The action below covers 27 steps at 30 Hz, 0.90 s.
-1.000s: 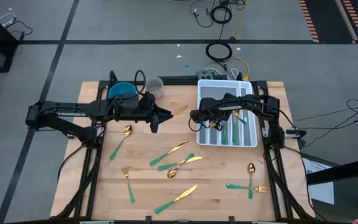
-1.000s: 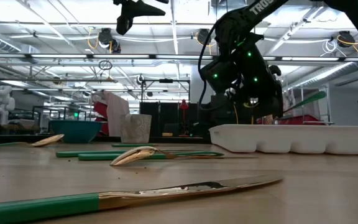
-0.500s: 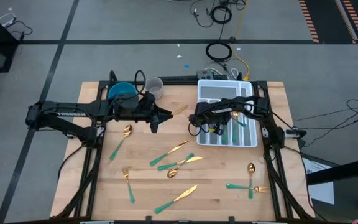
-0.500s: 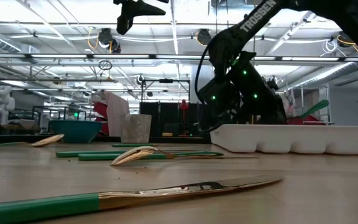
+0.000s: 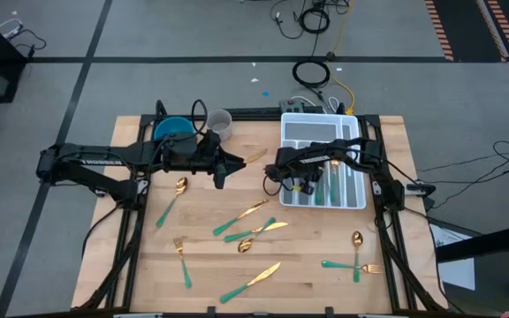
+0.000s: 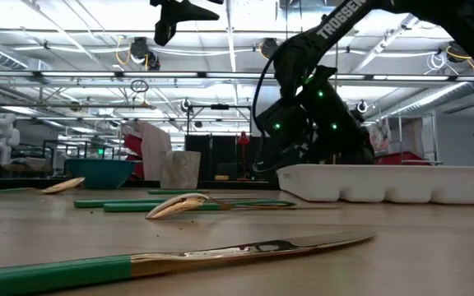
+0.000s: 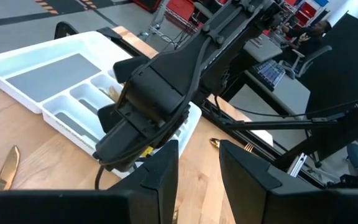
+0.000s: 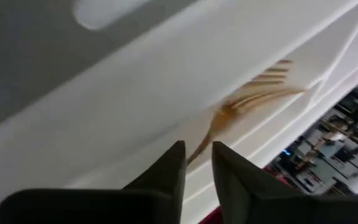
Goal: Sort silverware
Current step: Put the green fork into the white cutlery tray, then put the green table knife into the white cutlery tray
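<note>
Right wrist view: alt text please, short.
A gold fork, blurred, lies in a slot of the white divided tray, just past the right claw, whose two dark fingers stand slightly apart with nothing clearly between them. Room clutter shows beyond the tray's edge.

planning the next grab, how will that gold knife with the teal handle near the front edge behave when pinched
The gold-bladed, teal-handled knife looks stiff and slim, so probably light. It lies flat on the wooden table, leaving little edge to grip. Its shiny blade may slip or slide away.

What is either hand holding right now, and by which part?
The left hand holds nothing, open above the table. The right hand is over the white tray with its fingers opening and nothing clearly between them; a fork lies just past them.
</note>
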Available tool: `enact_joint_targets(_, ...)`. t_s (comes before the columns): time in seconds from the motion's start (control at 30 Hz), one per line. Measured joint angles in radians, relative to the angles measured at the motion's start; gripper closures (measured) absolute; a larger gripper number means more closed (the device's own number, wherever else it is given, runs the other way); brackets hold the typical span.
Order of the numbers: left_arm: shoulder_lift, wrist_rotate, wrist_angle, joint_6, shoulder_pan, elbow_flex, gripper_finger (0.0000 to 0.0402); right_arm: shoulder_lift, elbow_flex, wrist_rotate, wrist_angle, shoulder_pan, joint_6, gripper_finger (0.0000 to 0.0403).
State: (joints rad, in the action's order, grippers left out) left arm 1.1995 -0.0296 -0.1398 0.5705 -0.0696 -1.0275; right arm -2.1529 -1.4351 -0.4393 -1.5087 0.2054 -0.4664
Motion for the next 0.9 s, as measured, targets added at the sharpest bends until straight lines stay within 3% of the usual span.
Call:
enact_joint_targets(0.23,0.0,0.0,-0.001,-0.001,0.0,0.0,0.0279,0.0,-0.08,0.002,-0.045,-0.001,-0.006,0.0292)
enact_joint_targets(0.47,-0.004,0.02,-0.002,-0.005,0.0,0.0,0.0279,0.068,-0.155,0.028,-0.059,-0.011,0.032,0.0285)
enact_joint_targets(0.6,-0.039,0.019,-0.009,-0.035,-0.005,0.001,0.0279,0.184,-0.18,0.027,-0.054,-0.015,0.064,0.0285)
enact_joint_targets(0.73,-0.095,-0.053,-0.043,-0.059,-0.026,0.001,0.0279,0.353,-0.181,0.019,0.0,-0.008,0.081,0.0285)
enact_joint_targets(0.9,-0.144,-0.08,-0.166,-0.08,-0.062,0.001,0.0279,0.563,-0.181,0.022,0.196,0.016,0.171,0.0285)
